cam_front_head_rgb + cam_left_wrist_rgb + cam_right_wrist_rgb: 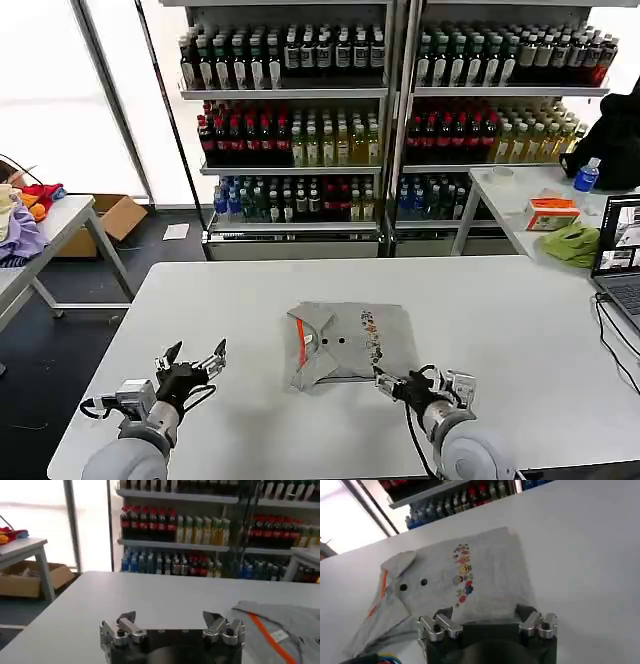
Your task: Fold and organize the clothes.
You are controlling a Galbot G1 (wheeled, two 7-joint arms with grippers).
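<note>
The grey T-shirt [345,343] lies partly folded in the middle of the white surface [500,320], with the sleeves turned in so it makes a compact shape. The right claw [405,385] is at the shirt's front edge, its fingers apart and holding nothing, probably ready to take the hem for the next fold. The left claw [190,365] waits open near the front left corner, well apart from the shirt.
</note>
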